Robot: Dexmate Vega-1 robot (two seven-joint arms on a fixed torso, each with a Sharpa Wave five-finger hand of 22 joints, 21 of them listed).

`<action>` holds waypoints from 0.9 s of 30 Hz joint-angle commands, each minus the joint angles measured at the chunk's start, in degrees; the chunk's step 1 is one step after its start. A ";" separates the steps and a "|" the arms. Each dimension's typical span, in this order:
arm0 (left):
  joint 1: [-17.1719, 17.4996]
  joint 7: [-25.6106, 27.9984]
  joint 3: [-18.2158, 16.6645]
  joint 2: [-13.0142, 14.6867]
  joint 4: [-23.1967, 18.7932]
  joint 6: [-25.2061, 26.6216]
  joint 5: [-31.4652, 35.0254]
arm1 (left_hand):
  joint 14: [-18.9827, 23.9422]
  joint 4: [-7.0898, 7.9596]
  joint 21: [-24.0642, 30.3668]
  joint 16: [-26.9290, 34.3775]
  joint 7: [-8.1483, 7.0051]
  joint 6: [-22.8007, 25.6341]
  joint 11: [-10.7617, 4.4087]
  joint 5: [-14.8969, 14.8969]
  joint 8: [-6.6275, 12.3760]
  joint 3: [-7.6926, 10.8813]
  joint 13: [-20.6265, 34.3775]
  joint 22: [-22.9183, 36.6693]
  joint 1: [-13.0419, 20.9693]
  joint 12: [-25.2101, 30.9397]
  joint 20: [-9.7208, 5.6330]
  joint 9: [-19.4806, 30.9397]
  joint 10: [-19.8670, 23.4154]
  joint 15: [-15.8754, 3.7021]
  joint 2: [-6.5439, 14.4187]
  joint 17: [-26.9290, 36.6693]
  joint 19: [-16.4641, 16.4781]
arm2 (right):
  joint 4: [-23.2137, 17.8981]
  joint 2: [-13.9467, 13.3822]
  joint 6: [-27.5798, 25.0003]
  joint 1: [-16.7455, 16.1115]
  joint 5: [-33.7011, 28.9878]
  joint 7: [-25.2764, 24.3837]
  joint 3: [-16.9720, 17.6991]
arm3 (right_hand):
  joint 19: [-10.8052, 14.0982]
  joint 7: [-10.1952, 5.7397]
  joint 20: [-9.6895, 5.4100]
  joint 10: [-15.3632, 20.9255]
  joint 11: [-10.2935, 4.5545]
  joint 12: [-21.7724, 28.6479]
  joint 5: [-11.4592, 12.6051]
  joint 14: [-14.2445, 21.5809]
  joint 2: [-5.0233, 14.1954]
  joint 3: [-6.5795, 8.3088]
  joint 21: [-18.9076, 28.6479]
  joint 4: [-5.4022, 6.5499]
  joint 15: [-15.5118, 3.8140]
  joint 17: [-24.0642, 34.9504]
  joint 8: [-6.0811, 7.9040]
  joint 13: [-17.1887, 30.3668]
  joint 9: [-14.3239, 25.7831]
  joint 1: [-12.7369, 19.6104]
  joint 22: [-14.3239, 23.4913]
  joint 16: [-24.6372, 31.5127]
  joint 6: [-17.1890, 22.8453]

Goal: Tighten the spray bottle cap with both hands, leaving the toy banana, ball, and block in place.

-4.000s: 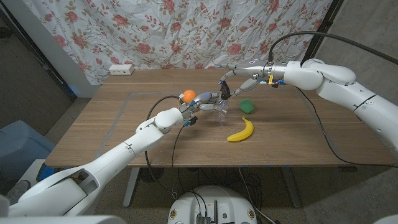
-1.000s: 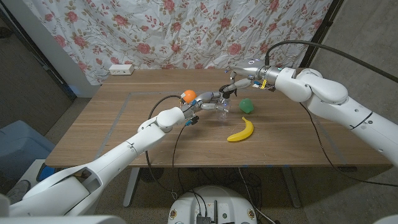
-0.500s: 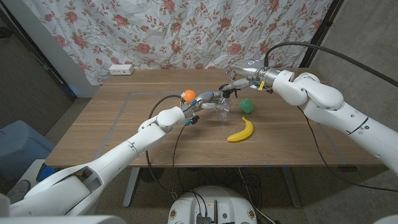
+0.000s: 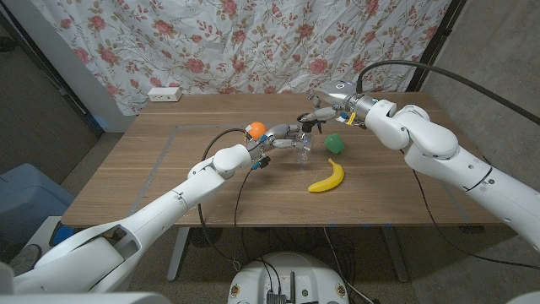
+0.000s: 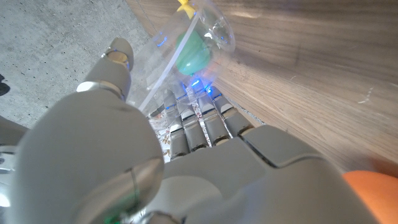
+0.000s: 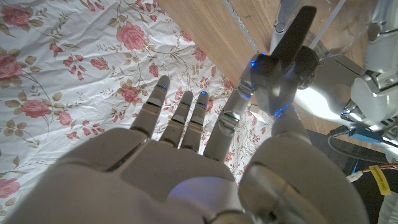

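Note:
A clear spray bottle (image 4: 302, 149) stands at the table's middle, and my left hand (image 4: 277, 137) grips its body from the left. The bottle (image 5: 198, 46) is see-through, with the green block showing behind it. My right hand (image 4: 327, 111) reaches in from the right and pinches the black spray cap (image 4: 308, 124) on top. Thumb and a finger of that right hand (image 6: 186, 174) clamp the black cap (image 6: 290, 42). The orange ball (image 4: 255, 130) sits just left of my left hand. To the right of the bottle lies the green block (image 4: 335, 143), and the yellow toy banana (image 4: 327, 177) lies nearer me.
A white power strip (image 4: 164, 94) lies at the table's far left edge, in front of a floral curtain (image 4: 253, 42). A black cable loops from my left wrist over the wooden table (image 4: 169, 177). My right forearm spans the table's right side.
My right forearm and elbow have swung in toward the bottle while the hand stays on the cap and turns. The left hand, bottle, ball, block and banana have not moved.

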 commanded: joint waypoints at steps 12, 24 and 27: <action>0.09 0.27 0.03 -0.37 0.46 -0.27 -0.22 | 0.48 5.13 0.07 0.23 2.56 7.72 0.15 0.19 4.73 5.69 0.11 0.28 -11.70 0.23 -0.23 0.24 0.54 -3.57 12.59 0.10 0.53 | -3.23 3.62 -10.51 -1.69 -5.15 4.17 -2.18 | 1.54 0.82 -0.35 2.49 0.15 0.21 0.07 2.32 -0.30 0.69 0.35 -1.04 -1.23 -0.29 2.30 0.05 0.86 2.79 0.18 1.09 3.32; 0.34 0.58 -0.10 -0.45 0.59 -0.65 -0.32 | 0.45 5.16 0.06 0.24 2.51 7.74 0.11 0.18 4.64 5.75 0.03 0.28 -11.80 0.14 -0.19 0.25 0.57 -3.50 12.58 0.11 0.56 | -3.73 4.01 -11.78 -1.92 -5.01 4.01 -2.42 | 1.85 1.24 -0.55 2.98 -0.13 -0.19 -0.13 2.58 0.21 1.91 0.26 -1.76 -1.08 -0.53 3.00 -0.02 1.37 5.64 0.19 1.10 3.43; 0.43 0.64 -0.12 -0.37 0.51 -0.73 -0.27 | 0.49 5.14 0.05 0.23 2.49 7.74 0.11 0.19 4.62 5.79 0.03 0.28 -11.80 0.14 -0.19 0.25 0.60 -3.54 12.58 0.09 0.54 | -4.00 3.36 -10.92 -1.89 -3.66 3.92 -1.81 | 1.71 1.37 -0.25 2.35 0.28 -1.00 -0.80 2.50 -1.09 0.74 0.06 -0.31 -0.46 -0.55 1.76 0.01 0.55 3.24 0.22 0.93 1.02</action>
